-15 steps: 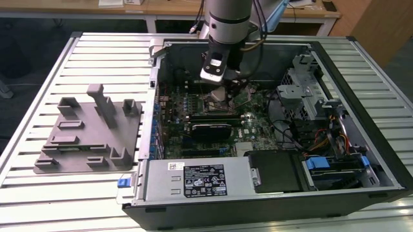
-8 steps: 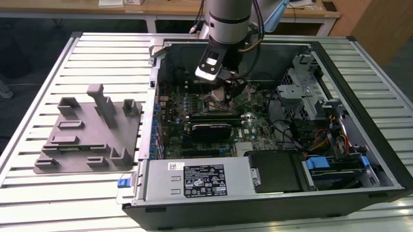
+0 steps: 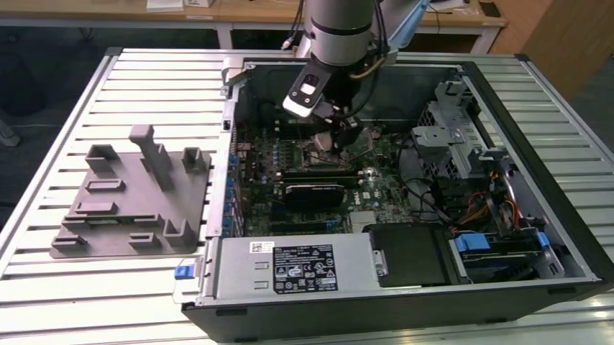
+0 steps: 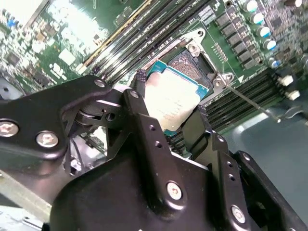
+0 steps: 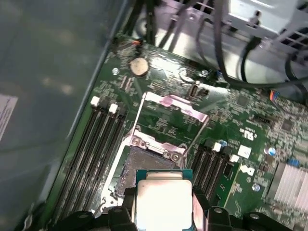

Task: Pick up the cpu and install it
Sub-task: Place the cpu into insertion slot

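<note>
One cpu [image 5: 163, 204], seemingly in end effector [image 4: 169, 96]

You have a slatted, silvery metal surface [image 3: 144, 79] under everything in the exterior view. Two things lie directly on it. Toward the exterior view's left, a grey plastic tray [image 3: 113, 230] with upright blocks sits flat on the slats. Just beside it, toward the exterior view's right, a black computer case [image 3: 403, 316] lies with its open side up.

cpu [image 5: 163, 202]: cut by view edge; socket [image 5: 144, 166]: partly hidden beneath cpu
</note>
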Available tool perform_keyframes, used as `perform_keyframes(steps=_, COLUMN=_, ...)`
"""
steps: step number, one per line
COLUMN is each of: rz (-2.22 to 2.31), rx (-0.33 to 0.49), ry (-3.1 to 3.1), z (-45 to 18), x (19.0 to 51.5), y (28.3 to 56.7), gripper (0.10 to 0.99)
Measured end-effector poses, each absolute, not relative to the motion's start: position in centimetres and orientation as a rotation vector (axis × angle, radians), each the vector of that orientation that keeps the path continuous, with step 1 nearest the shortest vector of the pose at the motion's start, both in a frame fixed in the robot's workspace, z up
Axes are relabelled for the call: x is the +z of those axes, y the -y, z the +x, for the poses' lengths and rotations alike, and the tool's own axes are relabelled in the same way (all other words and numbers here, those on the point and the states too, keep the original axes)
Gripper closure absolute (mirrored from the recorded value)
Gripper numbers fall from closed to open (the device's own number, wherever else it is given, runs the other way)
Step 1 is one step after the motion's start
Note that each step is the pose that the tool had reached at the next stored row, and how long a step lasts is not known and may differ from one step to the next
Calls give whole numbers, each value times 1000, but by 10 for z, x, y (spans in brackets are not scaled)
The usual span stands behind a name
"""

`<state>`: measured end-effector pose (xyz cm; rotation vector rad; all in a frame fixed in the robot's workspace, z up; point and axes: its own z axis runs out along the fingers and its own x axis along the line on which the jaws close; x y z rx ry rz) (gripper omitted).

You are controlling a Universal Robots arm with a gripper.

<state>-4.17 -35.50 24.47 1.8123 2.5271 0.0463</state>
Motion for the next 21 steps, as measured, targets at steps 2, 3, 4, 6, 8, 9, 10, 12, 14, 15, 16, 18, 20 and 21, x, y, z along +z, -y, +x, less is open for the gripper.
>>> perform_keyframes(steps=2, rz=1857, rx=45, ry=-2494, z=-42, x=245, y=355, gripper=545)
perform_keyframes(steps=3, rz=1880, rx=45, ry=-2476, z=-42, x=244, y=355, gripper=545)
perform_keyframes(steps=4, rz=1903, rx=44, ry=-2458, z=-42, x=244, y=355, gripper=545)
perform_keyframes(steps=6, rz=1947, rx=44, ry=-2423, z=-42, x=244, y=355, gripper=545)
perform_keyframes(steps=8, rz=1990, rx=42, ry=-2387, z=-42, x=244, y=355, gripper=545)
perform_keyframes(steps=9, rz=2013, rx=42, ry=-2367, z=-42, x=244, y=355, gripper=545)
perform_keyframes(steps=10, rz=2033, rx=42, ry=-2350, z=-42, x=244, y=355, gripper=545)
perform_keyframes(steps=12, rz=2076, rx=41, ry=-2312, z=-42, x=244, y=355, gripper=545)
perform_keyframes(steps=14, rz=2117, rx=40, ry=-2274, z=-42, x=243, y=355, gripper=545)
perform_keyframes(steps=15, rz=2137, rx=39, ry=-2254, z=-42, x=243, y=355, gripper=545)
perform_keyframes(steps=16, rz=2157, rx=39, ry=-2234, z=-42, x=243, y=355, gripper=545)
perform_keyframes(steps=18, rz=2197, rx=38, ry=-2195, z=-42, x=243, y=355, gripper=545)
perform_keyframes(steps=20, rz=2237, rx=37, ry=-2153, z=-42, x=243, y=355, gripper=545)
perform_keyframes(steps=21, rz=2257, rx=36, ry=-2133, z=-42, x=243, y=355, gripper=545)
